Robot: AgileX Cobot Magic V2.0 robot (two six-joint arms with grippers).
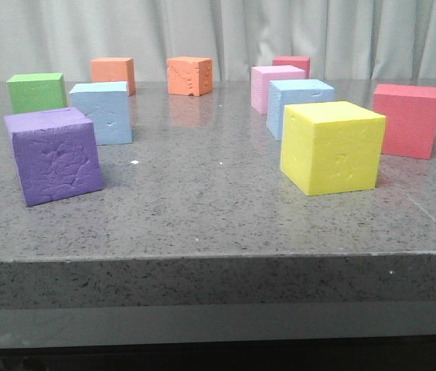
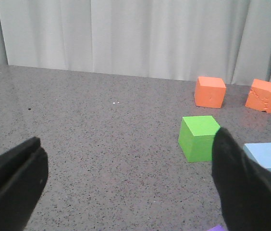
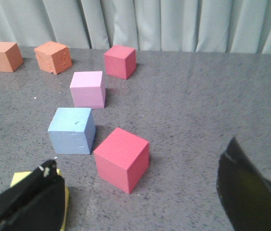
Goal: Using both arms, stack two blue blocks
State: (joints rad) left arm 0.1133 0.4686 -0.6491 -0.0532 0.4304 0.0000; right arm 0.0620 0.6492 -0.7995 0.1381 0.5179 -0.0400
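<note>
Front view: ten foam cubes are seen standing apart on a grey speckled stone table (image 1: 218,232), and no arm is seen there. No brand, label or writing can be read on any cube or on the table.

One light sky-blue foam cube with pitted faces (image 1: 102,113) is found on the left, just behind a purple foam cube (image 1: 53,154) at the near left and just right of a green foam cube (image 1: 37,92). The second light sky-blue foam cube (image 1: 299,107) is found right of centre, directly behind a large yellow foam cube (image 1: 332,147) and in front of a pale pink foam cube (image 1: 274,87). The two blue cubes are well apart, each resting on the table. Two orange foam cubes (image 1: 113,75) (image 1: 189,75) are placed at the far centre, a red foam cube (image 1: 408,120) at the right, and another red foam cube (image 1: 292,64) at the far side behind the pink one.

From the left wrist camera, the left gripper (image 2: 126,187) is seen held above bare table with its black fingers (image 2: 15,178) spread wide and nothing between them; the green cube and part of the left blue cube are seen beyond it.

From the right wrist camera, the right gripper (image 3: 140,202) is likewise held spread wide above the table, empty, with the nearer red cube and the right blue cube just beyond its fingertips.
</note>
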